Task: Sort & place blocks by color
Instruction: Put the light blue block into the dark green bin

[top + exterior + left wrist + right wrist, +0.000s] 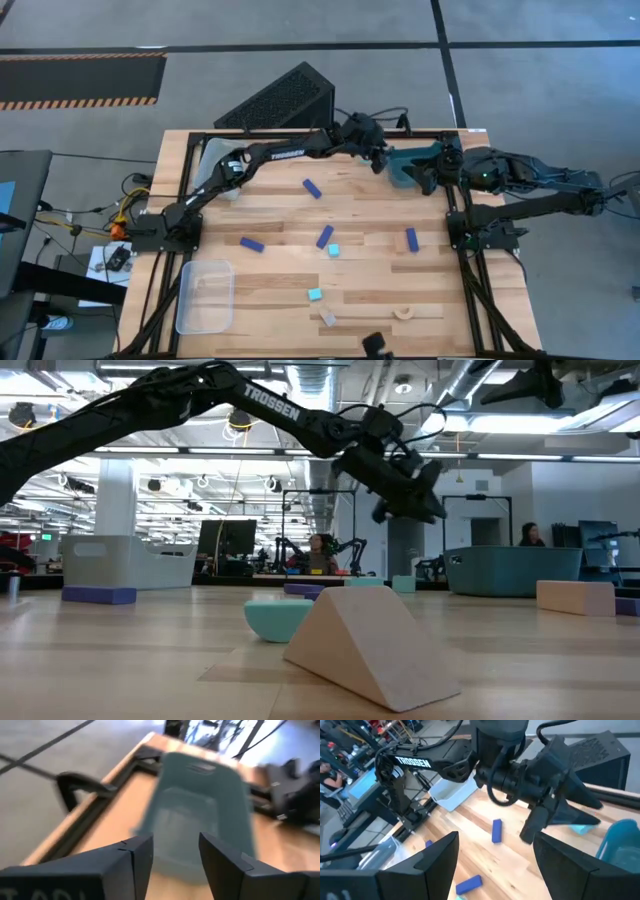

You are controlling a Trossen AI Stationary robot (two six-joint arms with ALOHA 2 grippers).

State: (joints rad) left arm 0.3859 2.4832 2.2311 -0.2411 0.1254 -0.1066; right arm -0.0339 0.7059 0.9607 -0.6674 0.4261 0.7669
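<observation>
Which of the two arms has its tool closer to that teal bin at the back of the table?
Left. The left tool hovers open right beside the teal bin, pointing into it. The right tool, also open, sits by the bin's other side.

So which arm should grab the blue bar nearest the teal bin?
Probably the left: its open, empty gripper hangs beside the teal bin, near that blue bar. The right gripper sits beside the bin.

On my surface (280, 215) I count four blue bars (312, 188), three cyan blocks (333, 250), two tan bits (404, 313), and three bins (203, 296).
</observation>
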